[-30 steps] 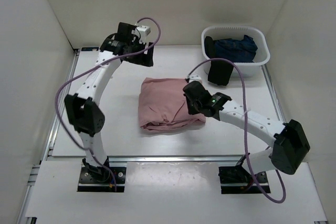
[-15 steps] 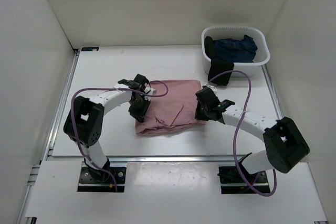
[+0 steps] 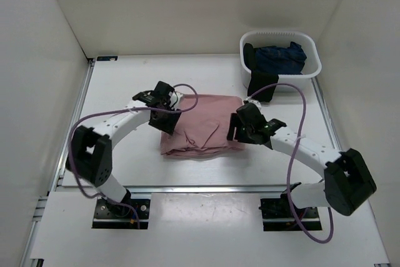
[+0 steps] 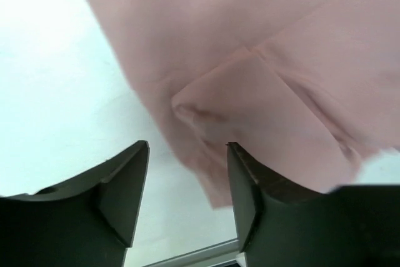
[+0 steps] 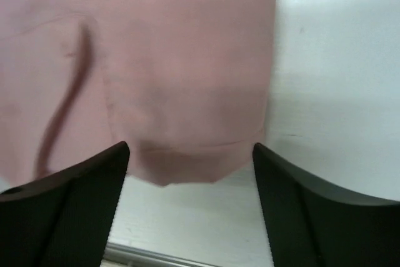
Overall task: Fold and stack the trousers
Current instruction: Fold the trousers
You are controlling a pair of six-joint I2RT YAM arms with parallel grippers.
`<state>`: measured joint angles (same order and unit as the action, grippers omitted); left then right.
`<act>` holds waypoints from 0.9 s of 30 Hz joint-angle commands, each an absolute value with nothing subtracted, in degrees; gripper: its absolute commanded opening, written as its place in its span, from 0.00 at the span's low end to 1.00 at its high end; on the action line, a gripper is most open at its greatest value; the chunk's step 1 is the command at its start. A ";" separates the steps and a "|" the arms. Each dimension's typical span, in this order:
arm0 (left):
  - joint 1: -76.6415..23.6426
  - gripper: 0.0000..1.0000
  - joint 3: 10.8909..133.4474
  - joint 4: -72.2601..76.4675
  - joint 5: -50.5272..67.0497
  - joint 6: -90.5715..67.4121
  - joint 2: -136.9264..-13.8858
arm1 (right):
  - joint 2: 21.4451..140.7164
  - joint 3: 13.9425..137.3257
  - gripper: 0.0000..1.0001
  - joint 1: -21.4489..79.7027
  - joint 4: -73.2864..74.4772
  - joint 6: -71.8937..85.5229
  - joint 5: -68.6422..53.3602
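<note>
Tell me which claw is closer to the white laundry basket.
Right. The right claw is at the trousers' right edge, on the basket's side; the left claw is at their left edge, farther away.

White-walled cell, pale worktop, flat even light.

Back wall point(image 3: 200, 10), left wall point(image 3: 31, 92) and right wall point(image 3: 369, 60): plain matte white panels, meeting at straight corners, side walls leaning outward in the overhead view. Worktop point(image 3: 125, 85) smooth and white, boxed in on three sides. Metal rail point(image 3: 72, 136) along its left edge, a matching right rail point(image 3: 326, 117) opposite. White front ledge point(image 3: 200, 217) across the near side. Small dark tag point(image 3: 107, 58) at the back left corner. Light diffuse, shadows soft and faint; both side walls greyer than the back.
</note>
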<state>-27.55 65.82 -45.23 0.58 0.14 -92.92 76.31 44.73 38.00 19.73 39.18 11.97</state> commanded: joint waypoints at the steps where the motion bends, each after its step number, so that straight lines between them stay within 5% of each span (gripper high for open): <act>1: -27.77 0.69 71.70 -46.92 -1.14 0.00 -81.34 | 69.97 52.98 0.88 37.53 27.39 32.79 14.32; 2: -27.77 0.71 72.24 -46.93 -2.01 0.00 -79.65 | 69.18 56.83 0.99 36.83 33.60 32.09 15.11; 6: -22.17 0.75 72.77 -46.94 -10.69 0.00 -74.27 | 65.49 63.53 0.99 32.09 49.28 32.42 20.65; 11: -3.75 0.97 71.46 -45.62 -30.56 0.00 -77.33 | 59.69 63.63 0.99 22.43 58.53 34.54 23.98; 21: 30.20 1.00 73.29 -48.69 -18.56 0.00 -85.86 | 52.56 64.07 0.99 16.61 66.53 34.98 36.83; 27: 33.66 1.00 75.49 -49.22 -14.07 0.00 -85.79 | 56.86 64.86 0.99 16.61 67.06 34.45 37.44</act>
